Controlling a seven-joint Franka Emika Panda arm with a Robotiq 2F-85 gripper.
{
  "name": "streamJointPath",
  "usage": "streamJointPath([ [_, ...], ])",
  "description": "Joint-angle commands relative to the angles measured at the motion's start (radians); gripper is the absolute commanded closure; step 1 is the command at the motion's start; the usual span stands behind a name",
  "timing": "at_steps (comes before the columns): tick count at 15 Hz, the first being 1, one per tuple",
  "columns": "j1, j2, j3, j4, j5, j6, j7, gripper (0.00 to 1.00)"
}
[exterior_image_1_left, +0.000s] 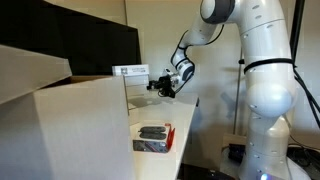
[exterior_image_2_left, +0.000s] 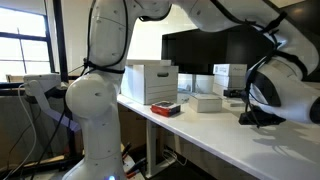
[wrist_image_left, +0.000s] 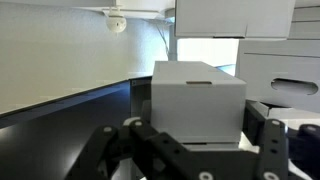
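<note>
Hovering mostly open, the hand (wrist_image_left: 195, 150) faces one white box (wrist_image_left: 198, 100) near two cartons (exterior_image_2_left: 150, 82).

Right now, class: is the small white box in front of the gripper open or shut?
Shut. In the wrist view the small white box shows a flat, closed top with no raised flaps, sitting upright ahead of the gripper.

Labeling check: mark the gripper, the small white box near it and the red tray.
gripper (exterior_image_1_left: 163, 88), exterior view, between its fingertips.
small white box (exterior_image_2_left: 206, 102), exterior view, its front face.
red tray (exterior_image_1_left: 153, 138), exterior view, its contents' top.
</note>
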Motion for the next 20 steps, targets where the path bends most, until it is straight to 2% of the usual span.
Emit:
streamJointPath([
  [1,-0.046,0.031,-0.013,0.058,-0.054,-0.095,0.003,0.42],
  [10,-0.126,0.087,-0.047,0.149,-0.14,-0.213,-0.012,0.42],
  [11,-0.103,0.077,-0.039,0.122,-0.115,-0.149,0.001,0.17],
  [18,-0.119,0.088,-0.044,0.135,-0.128,-0.169,0.0,0.17],
  [19,-0.119,0.088,-0.044,0.135,-0.128,-0.169,0.0,0.42],
  [20,-0.125,0.098,-0.045,0.152,-0.133,-0.18,0.012,0.42],
])
